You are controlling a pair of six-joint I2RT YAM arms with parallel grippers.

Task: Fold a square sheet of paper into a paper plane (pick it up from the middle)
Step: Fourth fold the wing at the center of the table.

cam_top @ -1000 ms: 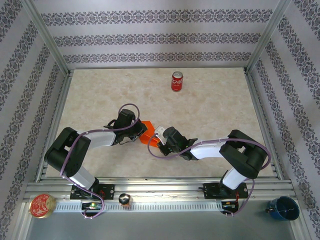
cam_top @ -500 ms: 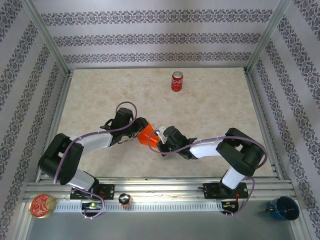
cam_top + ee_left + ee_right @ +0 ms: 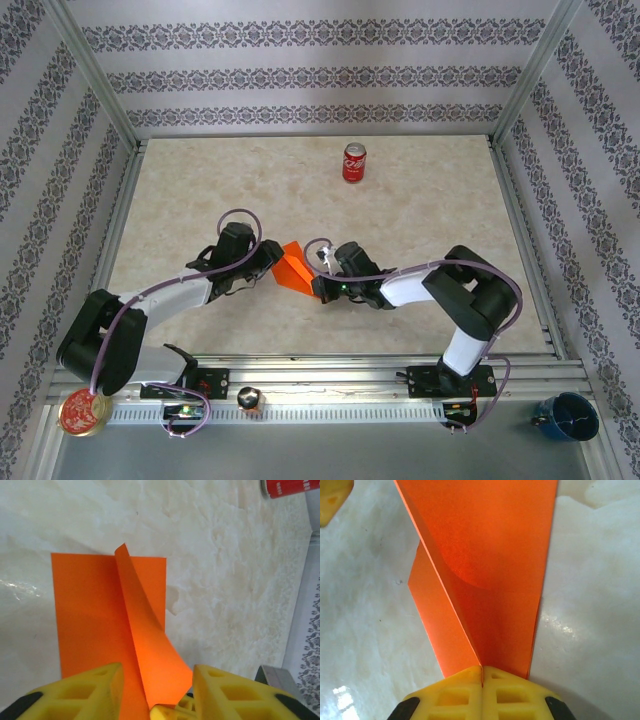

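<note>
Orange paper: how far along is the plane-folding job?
Done: the orange paper is creased, with a flap standing up. In hand: the right pincer is clamped on its edge; the left pincer stands open either side of the flap. Left: no pointed dart shape yet.

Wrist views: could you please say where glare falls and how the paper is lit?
Left wrist: the orange paper is sharp, its raised flap glowing brighter low down; glare lies on the table left of it. Right wrist: the paper's grain is crisp, a curved shadow crosses it, and glare spots sit on the table at both sides.
</note>
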